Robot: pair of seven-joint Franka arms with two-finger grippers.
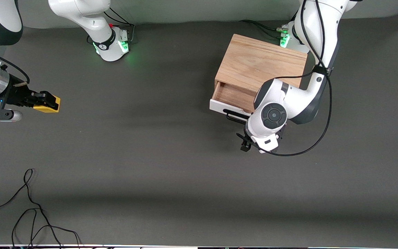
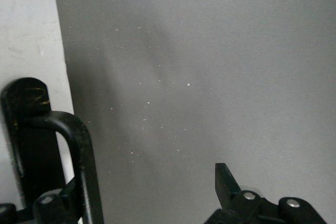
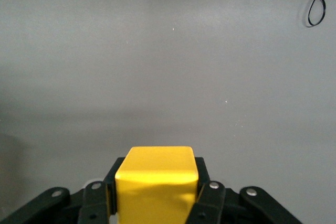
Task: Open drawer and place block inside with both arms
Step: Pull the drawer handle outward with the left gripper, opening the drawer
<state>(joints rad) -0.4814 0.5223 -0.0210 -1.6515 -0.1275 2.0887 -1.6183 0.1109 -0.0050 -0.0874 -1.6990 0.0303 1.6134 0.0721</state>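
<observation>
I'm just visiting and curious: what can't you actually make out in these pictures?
- Front view: the left gripper and most of the drawer handle are hidden under the arm's wrist.
- Front view: the cabinet hides the drawer's inner part.
- Right wrist view: the block is cut off by the picture's edge, clamped in the right gripper.

Cabinet (image 1: 261, 62) matt grained wood; block (image 3: 156, 182) smooth yellow plastic; table (image 1: 150, 155) matt grey

The cabinet (image 1: 261, 64) sits toward the left arm's end of the surface (image 1: 157, 155), its drawer (image 1: 231, 98) pulled partly out. The block (image 1: 48, 105) is held well apart, toward the right arm's end.
</observation>
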